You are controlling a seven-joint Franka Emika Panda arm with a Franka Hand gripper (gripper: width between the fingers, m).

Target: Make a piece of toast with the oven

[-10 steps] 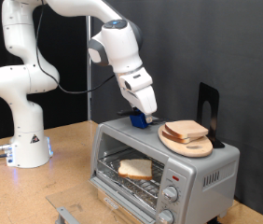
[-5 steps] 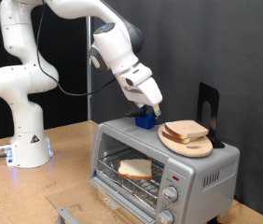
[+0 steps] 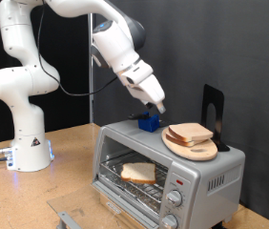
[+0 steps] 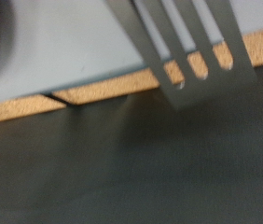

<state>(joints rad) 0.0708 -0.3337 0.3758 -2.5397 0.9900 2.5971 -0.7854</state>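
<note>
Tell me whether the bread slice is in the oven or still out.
In. The piece of toast lies on the wire rack inside the oven, behind its door opening. The gripper hangs above the oven top, holding nothing visible.

The exterior view is evenly and brightly lit from above and in front, against a black backdrop (image 3: 249,48) that is left almost without detail. Soft sheen is seen on the white robot arm (image 3: 25,57), and a duller gleam on the top of the oven (image 3: 134,134). Only faint shadows are cast on the wooden worktop (image 3: 63,157). The inside of the oven is kept bright enough for the toast (image 3: 138,172) to be read clearly. Focus is fair throughout, though fine detail is lost to low resolution. The wrist view is dim and heavily blurred: a pale surface (image 4: 66,47), a strip of wood grain (image 4: 94,93) and grey bars (image 4: 183,37) are smeared, and the lower half is sunk in dark grey.
</note>
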